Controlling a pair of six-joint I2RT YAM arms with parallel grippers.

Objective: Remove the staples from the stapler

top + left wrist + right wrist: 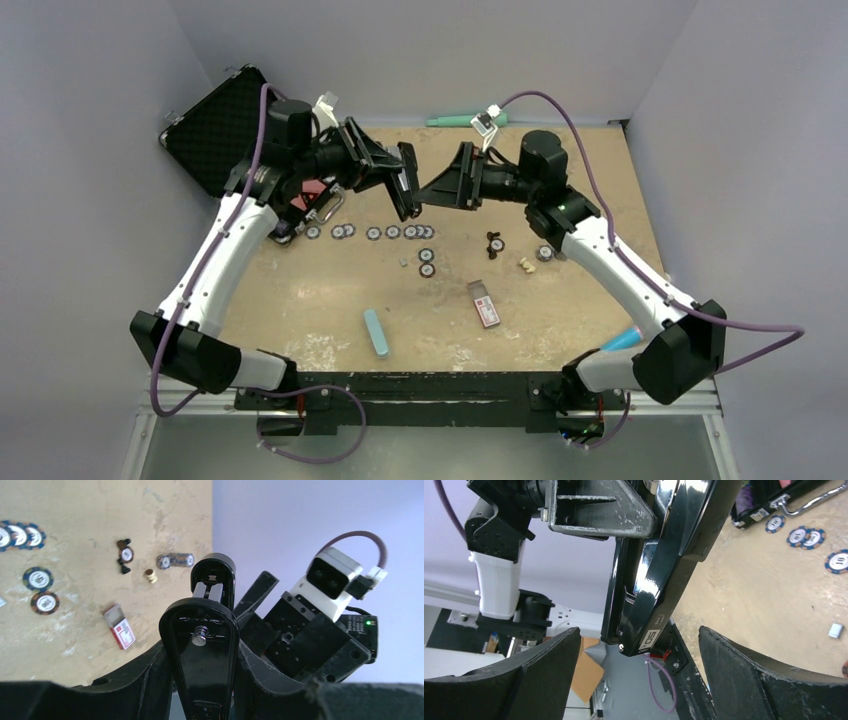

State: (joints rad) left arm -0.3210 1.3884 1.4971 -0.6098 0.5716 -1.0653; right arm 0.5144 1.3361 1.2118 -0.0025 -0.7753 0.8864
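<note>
We see the stapler (202,645) held in the air over the middle of the bench (590,170), towards its far edge. The left gripper (395,168) is pinching its glossy black body from both sides. In the left wrist view it stands swung open, with a spring rod and a metal channel showing. The right gripper (437,192) faces it from the right with its fingers (764,680) spread wide. The stapler's lower tip hangs in the gap between them, and neither pad touches it.

Below the two grippers a row of poker chips (380,232) runs across the bench, with two more chips just nearer. Beside those lies a tiny silvery-grey strip, the staples (402,263) as far as we can tell.

Nearer the front edge lie a red-and-white box (484,303) and a pale teal bar (376,333), well apart, with bare tan surface between them. Bare surface also shows between the grippers and the far edge.

A black case (215,130) stands open at the far-left corner. A green pen-like thing (455,120) lies along the far edge. Both arms reach inward from the near corners, with their elbows near the side edges.
</note>
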